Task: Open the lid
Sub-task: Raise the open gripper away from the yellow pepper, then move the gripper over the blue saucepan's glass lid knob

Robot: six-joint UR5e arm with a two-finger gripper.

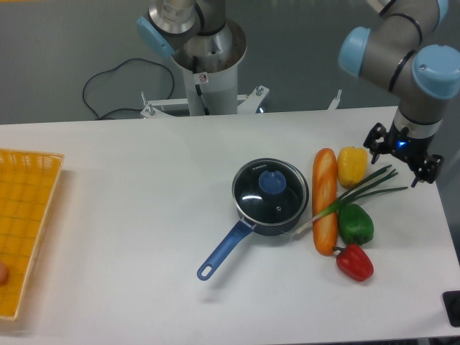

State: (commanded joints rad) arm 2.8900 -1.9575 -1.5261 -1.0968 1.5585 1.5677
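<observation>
now | lid [270, 190] on saucepan [253, 215] | end effector [399, 154] spread — well apart

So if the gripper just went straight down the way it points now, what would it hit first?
Probably the green onion tips or bare table just right of the yellow pepper. The gripper hangs open there, well right of the lid. Depth is uncertain from this single view.

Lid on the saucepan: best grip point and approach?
Take the lid by its round blue knob, coming straight down from above. The lid lies flat on the saucepan and the knob stands proud at its centre; the glass offers no other hold.
</observation>
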